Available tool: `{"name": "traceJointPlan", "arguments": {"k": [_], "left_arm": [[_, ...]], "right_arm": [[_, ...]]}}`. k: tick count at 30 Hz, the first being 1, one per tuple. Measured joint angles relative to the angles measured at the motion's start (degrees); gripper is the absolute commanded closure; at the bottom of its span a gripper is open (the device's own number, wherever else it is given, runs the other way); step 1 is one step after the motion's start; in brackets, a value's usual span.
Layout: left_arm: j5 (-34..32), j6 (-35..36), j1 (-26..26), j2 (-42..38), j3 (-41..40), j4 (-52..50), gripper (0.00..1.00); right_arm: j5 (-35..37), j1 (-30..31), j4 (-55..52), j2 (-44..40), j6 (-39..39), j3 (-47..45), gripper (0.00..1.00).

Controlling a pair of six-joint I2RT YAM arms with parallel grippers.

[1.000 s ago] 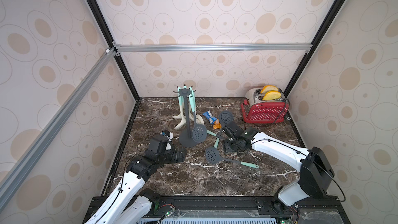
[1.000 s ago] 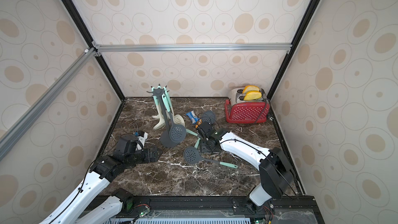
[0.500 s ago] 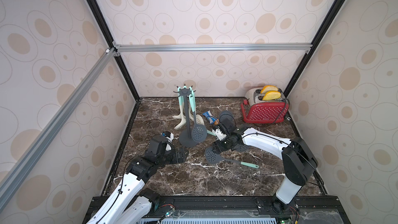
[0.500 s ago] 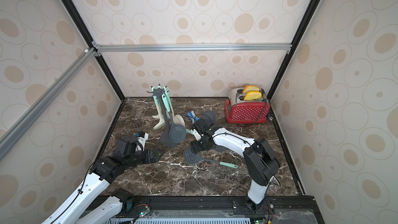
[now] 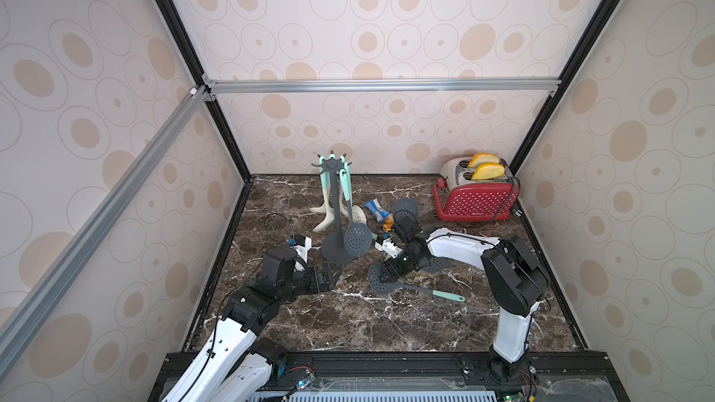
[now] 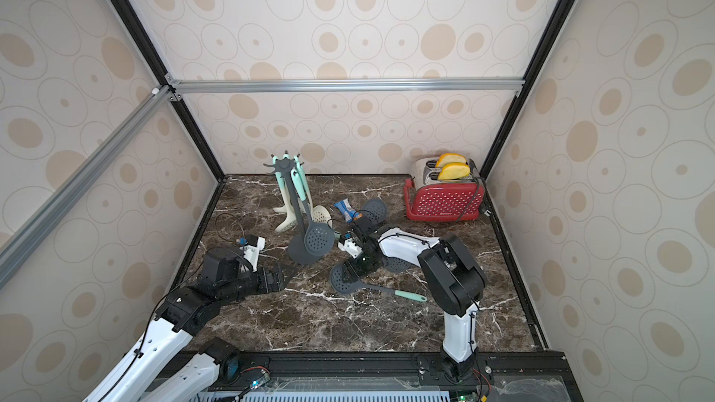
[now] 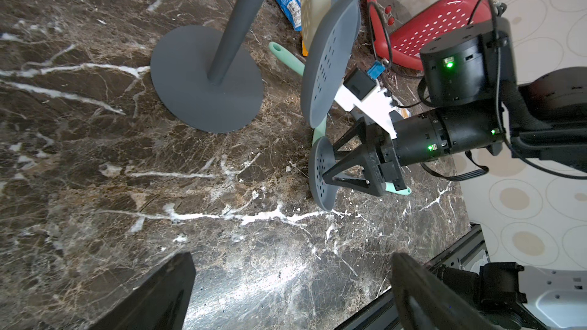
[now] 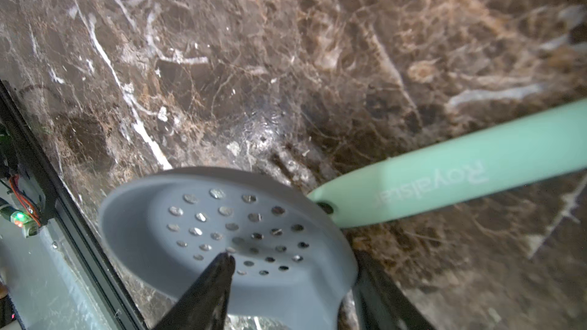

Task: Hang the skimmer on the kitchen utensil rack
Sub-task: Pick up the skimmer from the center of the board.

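The skimmer (image 5: 377, 282) (image 6: 340, 280) lies on the marble top, its grey perforated head toward the rack and its mint handle (image 5: 445, 295) pointing right. My right gripper (image 5: 385, 272) (image 7: 328, 163) (image 8: 295, 258) is at that head. Its jaws stand apart astride the rim, one fingertip (image 8: 227, 260) over the bowl and the other outside it. The kitchen utensil rack (image 5: 336, 210) (image 6: 300, 253) (image 7: 206, 80) stands just behind, with another grey skimmer (image 5: 358, 239) and cream utensils hanging from it. My left gripper (image 5: 334, 276) (image 7: 290, 296) is open and empty, in front of the rack's base.
A red toaster (image 5: 476, 197) with yellow slices sits at the back right. A blue snack packet (image 5: 375, 208) and another grey perforated utensil (image 5: 405, 208) lie behind my right arm. A mint handle (image 8: 460, 182) of another utensil lies beside the skimmer's head.
My right gripper has come forward and left, from beside the back utensils down onto the skimmer's head. The skimmer and my left arm have not moved.
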Motion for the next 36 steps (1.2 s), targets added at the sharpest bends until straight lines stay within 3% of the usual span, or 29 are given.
{"name": "traceJointPlan", "arguments": {"k": [6,14,17,27,36], "left_arm": [[-0.96,-0.02,0.00,-0.90,0.00,-1.14,0.01],[-8.61,-1.11,0.00,-1.31,0.42,-7.23,0.01],[-10.19,-1.64,0.00,-0.57,0.44,-8.50,0.01],[-11.15,-2.25,0.00,-4.81,0.44,-8.46,0.01],[-6.54,-1.62,0.00,-8.35,0.44,-8.20,0.02]], "right_arm": [[0.70,0.00,1.25,1.05,1.29,0.46,0.64],[0.66,-0.24,5.40,0.70,4.42,-2.03,0.93],[-0.13,-0.26,7.08,-1.40,6.12,-4.26,1.00],[3.78,0.04,8.07,-16.55,14.75,-15.45,1.00],[23.15,0.09,3.45,-40.44,36.63,-22.91,1.00]]}}
